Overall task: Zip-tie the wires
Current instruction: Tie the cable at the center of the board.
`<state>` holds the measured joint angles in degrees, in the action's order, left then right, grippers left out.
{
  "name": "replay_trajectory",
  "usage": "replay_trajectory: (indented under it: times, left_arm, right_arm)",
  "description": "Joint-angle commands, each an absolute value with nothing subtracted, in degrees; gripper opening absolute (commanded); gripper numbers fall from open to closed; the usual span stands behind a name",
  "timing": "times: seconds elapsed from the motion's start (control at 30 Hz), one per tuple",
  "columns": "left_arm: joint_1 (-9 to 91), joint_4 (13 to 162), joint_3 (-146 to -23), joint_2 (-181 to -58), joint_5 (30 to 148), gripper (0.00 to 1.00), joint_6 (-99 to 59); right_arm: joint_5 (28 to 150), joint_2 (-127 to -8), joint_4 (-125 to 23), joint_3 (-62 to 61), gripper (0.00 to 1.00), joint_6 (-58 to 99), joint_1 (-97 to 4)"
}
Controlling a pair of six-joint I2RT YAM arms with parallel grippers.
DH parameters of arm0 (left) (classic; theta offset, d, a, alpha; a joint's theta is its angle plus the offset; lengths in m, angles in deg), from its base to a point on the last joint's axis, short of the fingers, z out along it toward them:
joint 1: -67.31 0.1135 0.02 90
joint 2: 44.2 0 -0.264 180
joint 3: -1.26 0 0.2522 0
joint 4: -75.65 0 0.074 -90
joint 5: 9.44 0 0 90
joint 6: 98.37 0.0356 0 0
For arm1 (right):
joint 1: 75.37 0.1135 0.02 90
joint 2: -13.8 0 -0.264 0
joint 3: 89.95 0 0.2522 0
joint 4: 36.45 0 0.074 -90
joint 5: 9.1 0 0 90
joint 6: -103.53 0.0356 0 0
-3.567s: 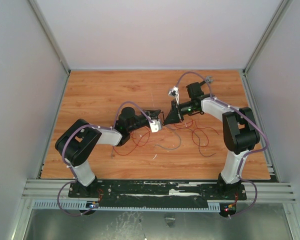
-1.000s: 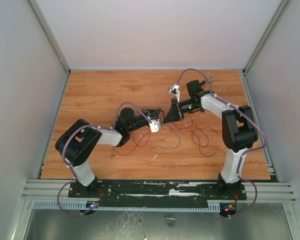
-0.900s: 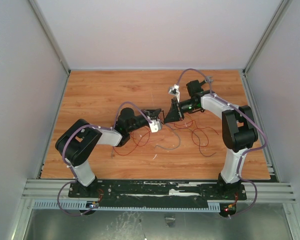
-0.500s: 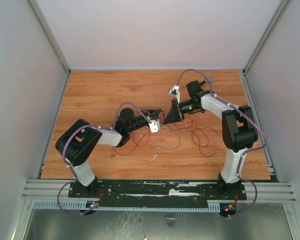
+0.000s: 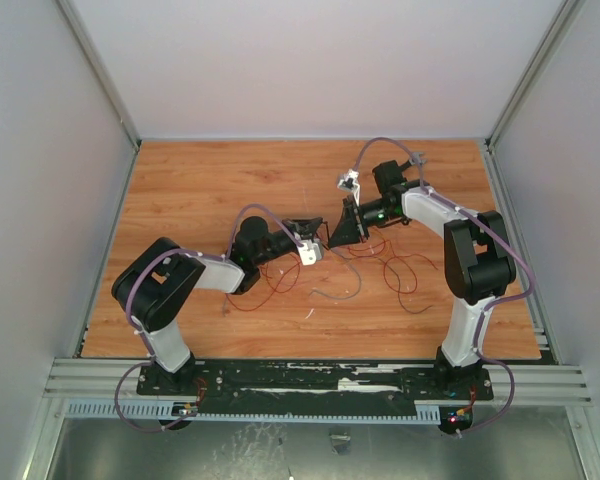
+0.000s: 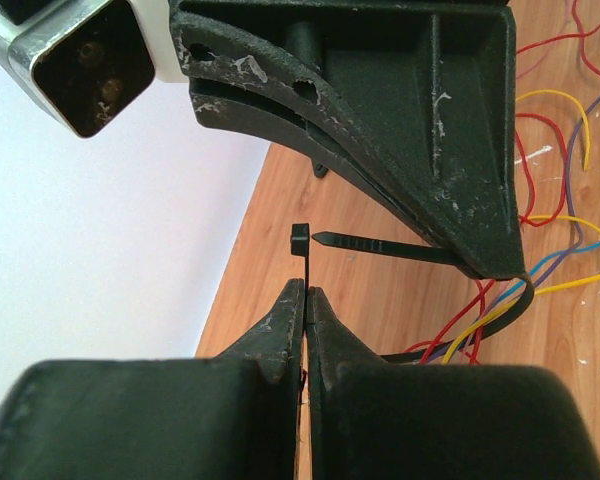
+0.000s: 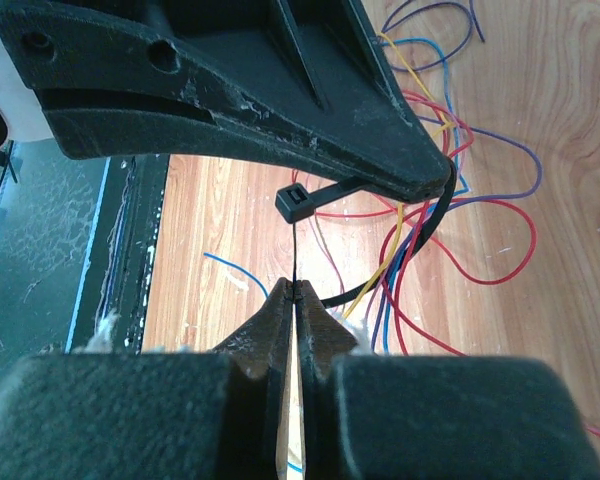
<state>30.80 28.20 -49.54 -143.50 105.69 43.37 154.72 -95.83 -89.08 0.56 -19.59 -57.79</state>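
You are at the threading step. The thin, stiff black plastic zip tie (image 6: 380,244) is already bent round a gathered part of the loose tangle of thin red, yellow, blue and purple wires (image 7: 410,245). Its two ends face each other above the middle of the brown wooden table (image 5: 200,190). Your left claw (image 6: 305,300) is pinched tight on the strap just behind its small square head (image 6: 300,240), which stands clear of the fingertips. Your right claw (image 7: 293,295) is likewise clamped on the strap a little behind the pointed tail (image 6: 325,240), and its own camera shows the strip only as a thin edge-on line between the fingers. In the left wrist view the tip sits level with the head and just beside it. I cannot tell whether it touches, and it does not appear to have entered the slot. The bend of the loop shows just beyond the fingertips of both claws, with the wires running through it. The rest of the tangle trails over the table from the middle towards the right and near edges. Next, I judge, you need a short, straight push of the tail into the slot while the left claw holds the head steady and square to it. A slight misalignment would let the tip slide past. Once it shows through, regrip the tail beyond the head and pull to cinch.
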Motion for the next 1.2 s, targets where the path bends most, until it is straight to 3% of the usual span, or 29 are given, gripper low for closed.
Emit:
replay_trajectory:
  times: [0.0,1.17]
  left_arm:
    - [30.3,25.7,-48.9,-144.1,106.2,0.00,43.2]
    - [29.3,21.3,-47.1,-145.3,105.6,0.00,48.8]
  right_arm:
    - [156.4,-96.6,-89.6,3.0,0.00,-20.2,-58.5]
    - [157.9,-99.1,-99.8,7.4,0.00,-24.2,-58.7]
